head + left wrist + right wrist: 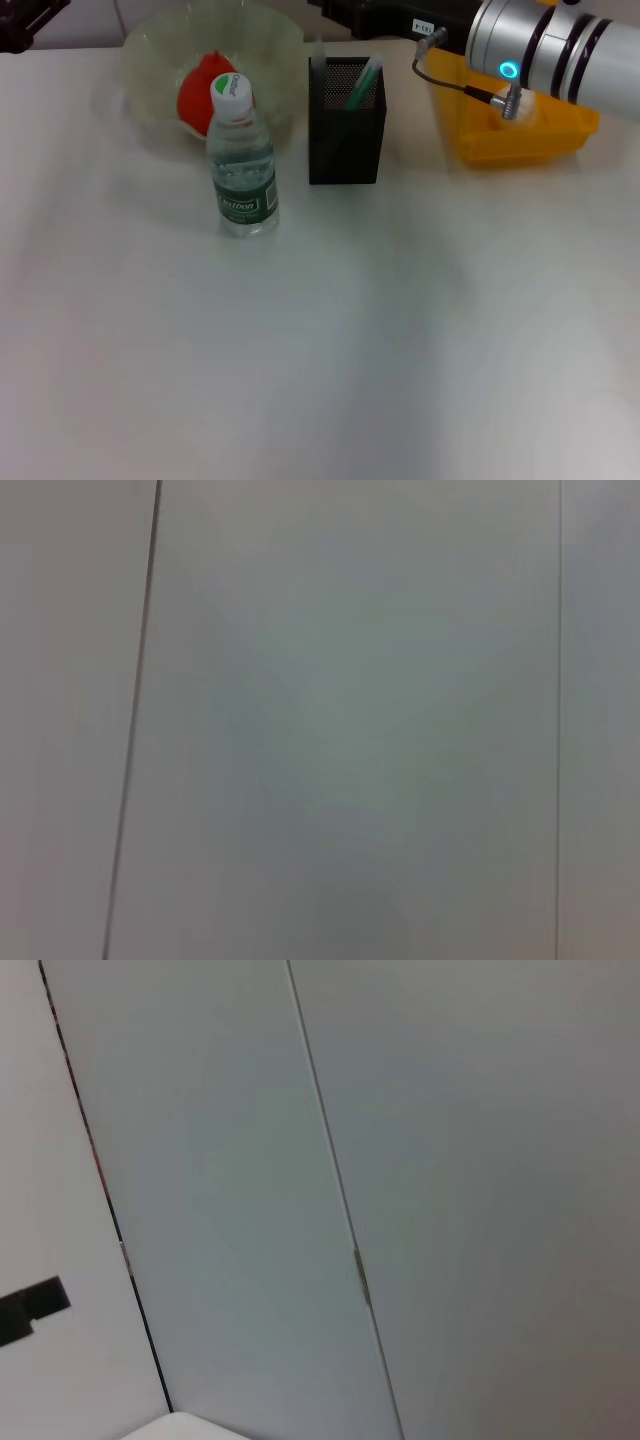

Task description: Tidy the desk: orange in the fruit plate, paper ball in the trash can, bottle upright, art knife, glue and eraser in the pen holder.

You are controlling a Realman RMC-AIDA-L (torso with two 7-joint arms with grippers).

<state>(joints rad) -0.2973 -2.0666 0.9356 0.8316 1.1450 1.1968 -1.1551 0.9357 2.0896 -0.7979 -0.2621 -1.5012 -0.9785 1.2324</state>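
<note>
The orange (200,92) lies in the pale-green fruit plate (150,60) at the back left. Just in front of the plate the bottle (242,165) stands upright with its white cap on. To its right is the black mesh pen holder (346,135), with a green-tipped stick (362,85) leaning inside; I cannot tell which item it is. The eraser, art knife and glue are not visible as such. The yellow trash can (520,135) sits at the back right with the white paper ball (528,108) in it. Neither gripper shows in full in any view.
My right arm's silver link (545,45), with a blue light and a cable, hangs over the trash can. A dark part of the left arm (25,22) shows at the back left corner. Both wrist views show mostly pale wall panels.
</note>
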